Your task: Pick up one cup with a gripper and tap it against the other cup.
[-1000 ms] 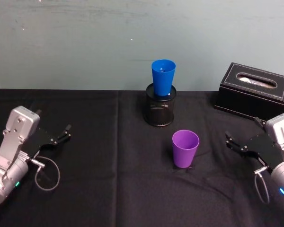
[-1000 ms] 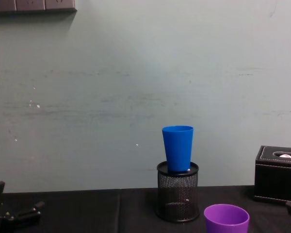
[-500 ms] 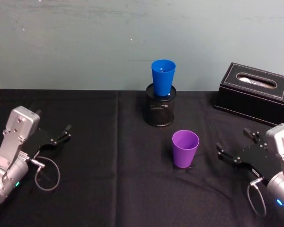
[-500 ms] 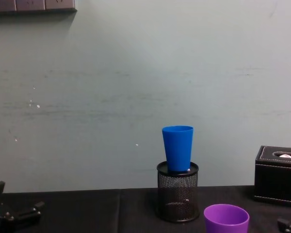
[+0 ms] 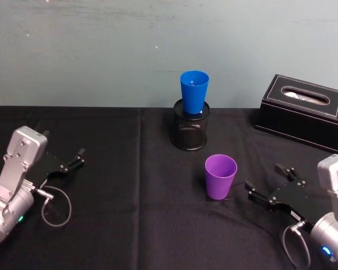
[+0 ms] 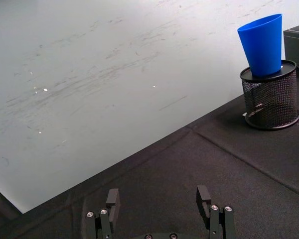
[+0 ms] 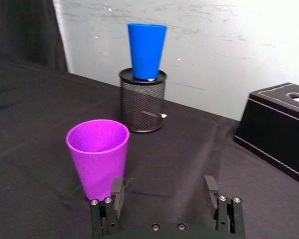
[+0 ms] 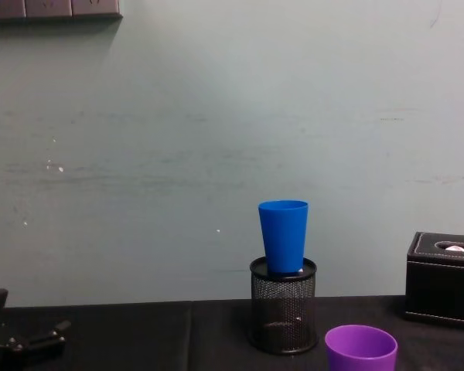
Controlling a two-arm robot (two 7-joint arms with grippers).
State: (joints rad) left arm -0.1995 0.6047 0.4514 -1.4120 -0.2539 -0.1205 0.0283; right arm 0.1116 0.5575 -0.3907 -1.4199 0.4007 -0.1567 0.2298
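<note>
At the left, the left gripper [image 5: 74, 159] is resting low over the black tablecloth [image 5: 129, 214], well apart from both cups, its fingers spread with nothing between them; by my reading it is taking no part in the work. Toward the middle, the blue cup [image 5: 194, 91] is standing upright on top of the upturned black mesh pen holder [image 5: 190, 132] near the wall, raised above the cloth. In front of it and slightly to the right, the purple cup [image 5: 220, 176] is sitting upright on the cloth, mouth up, with nothing touching it. Just to its right, the right gripper [image 5: 266, 179] is pointing at the cup's lower body with its fingers spread wide. The nearer fingertip is lying close beside the cup but apart from it, and in the right wrist view the cup is standing ahead of the fingers, off toward one of them rather than in the gap. Farther right, a black box [image 5: 301, 109] is sitting by the wall. So the task is only beginning: nothing is being held, though the approach looks nearly complete. Centring the jaws around the purple cup, closing, lifting, and carrying it to tap the blue cup are all left to do.
</note>
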